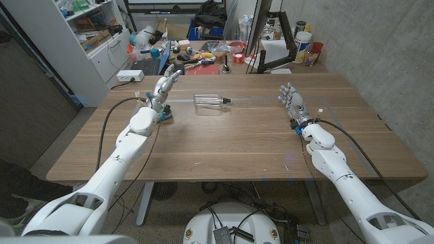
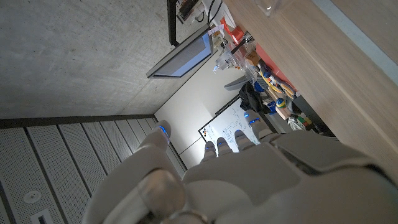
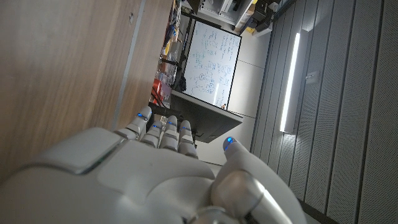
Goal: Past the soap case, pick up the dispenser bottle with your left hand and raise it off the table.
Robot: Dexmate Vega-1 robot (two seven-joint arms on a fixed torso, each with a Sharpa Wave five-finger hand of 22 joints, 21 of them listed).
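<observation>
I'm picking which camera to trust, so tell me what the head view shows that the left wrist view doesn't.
The head view alone takes in the whole clear bottle lying on its side, the right hand and the whole wooden table. The left wrist view alone catches a whiteboard behind the fingers. Both share the left hand, open and holding nothing, and the table's surface.

Head view high, overlooks table (image 1: 224, 135); wrist views close (both upturned).

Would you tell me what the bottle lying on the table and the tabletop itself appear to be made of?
The bottle looks like clear plastic, possibly glass: the table shows through it. The tabletop looks like matte brown wood or wood veneer, with visible grain.
</observation>
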